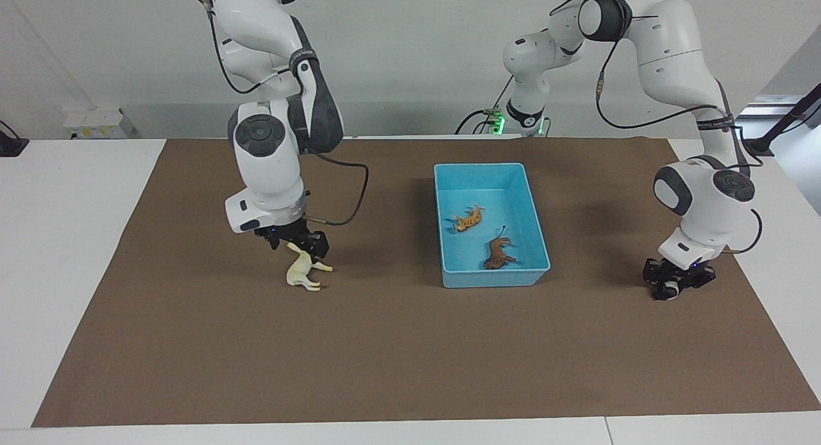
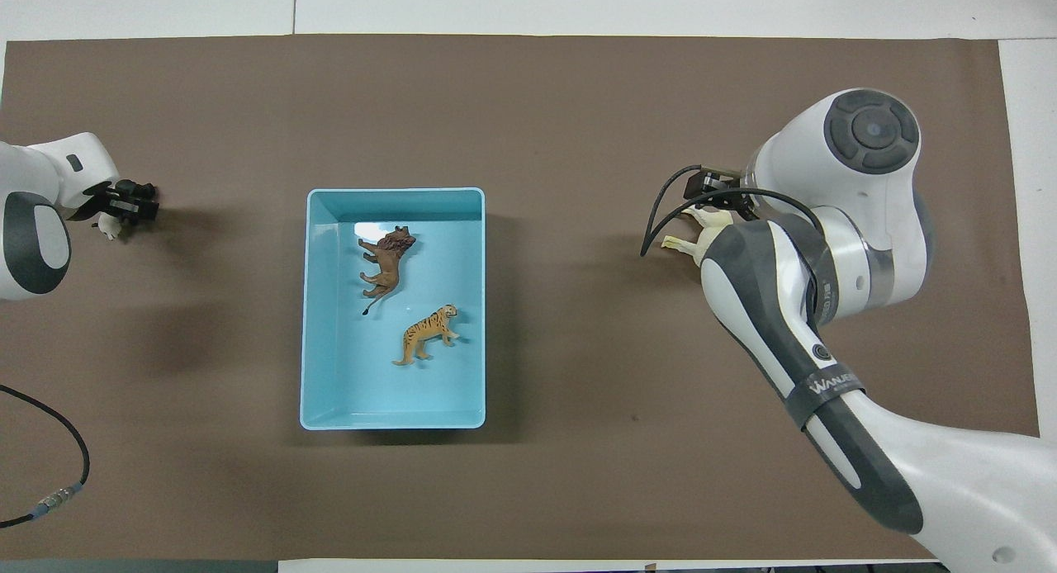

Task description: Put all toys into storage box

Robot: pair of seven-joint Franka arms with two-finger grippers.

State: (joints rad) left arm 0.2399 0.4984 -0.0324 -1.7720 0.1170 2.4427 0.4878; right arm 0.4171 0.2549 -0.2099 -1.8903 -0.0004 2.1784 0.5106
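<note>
The light blue storage box [image 1: 490, 279] [image 2: 393, 196] lies mid-mat with the orange tiger [image 1: 468, 219] [image 2: 425, 333] and the brown lion [image 1: 499, 254] [image 2: 386, 259] lying in it. On the mat toward the right arm's end lies the cream horse [image 1: 301, 273] [image 2: 708, 221] on its side. My right gripper [image 1: 296, 243] is still well above it, open. At the left arm's end, my left gripper [image 1: 677, 285] [image 2: 120, 210] is down at the mat, shut on the black-and-white panda [image 1: 670, 292] [image 2: 106, 224], which mostly hides between the fingers.
A brown mat [image 1: 410, 355] covers the table's middle, with white table [image 1: 64, 240] around it. The right arm's forearm [image 2: 793, 325] reaches in over the mat near the horse. A black cable [image 2: 49, 441] lies at the left arm's end.
</note>
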